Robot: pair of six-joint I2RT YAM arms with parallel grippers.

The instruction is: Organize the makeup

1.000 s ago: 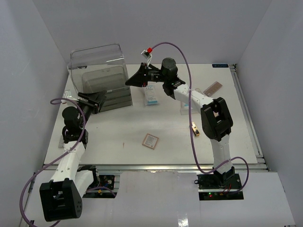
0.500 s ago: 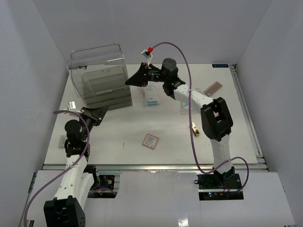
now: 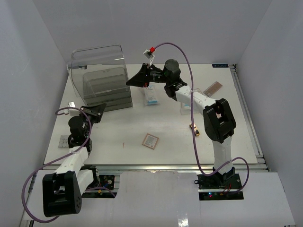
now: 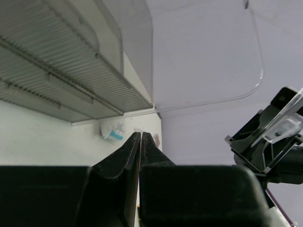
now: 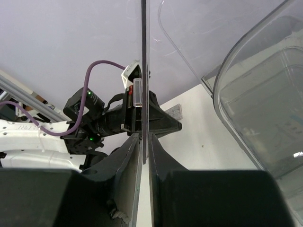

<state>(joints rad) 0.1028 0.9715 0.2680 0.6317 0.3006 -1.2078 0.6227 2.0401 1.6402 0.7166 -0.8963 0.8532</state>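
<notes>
The makeup lies scattered on the white table (image 3: pixel 118 132). A white-and-blue packet (image 3: pixel 150 96) sits near the box, and the left wrist view shows this packet (image 4: pixel 112 130) too. A pink square palette (image 3: pixel 150 140) is at the middle. A tan rectangular palette (image 3: pixel 213 88) lies at the back right, and a gold tube (image 3: pixel 194 129) by the right arm. My right gripper (image 3: pixel 129 82) is shut on the thin clear lid edge (image 5: pixel 143 71) of the large box (image 3: pixel 97 71). My left gripper (image 3: pixel 98 113) sits in front of the box, shut with nothing in it; its fingertips (image 4: pixel 135 139) touch.
The large clear box has ribbed trays (image 4: pixel 57 80) inside and its lid stands upright. A small grey palette (image 3: pixel 64 141) lies by the left arm. A clear item (image 3: pixel 186 108) rests under the right arm. The table's raised rail (image 3: pixel 246 113) runs along the right.
My left gripper has closed from open and moved lower by the box. The right gripper has kept its hold on the lid, barely moving.
</notes>
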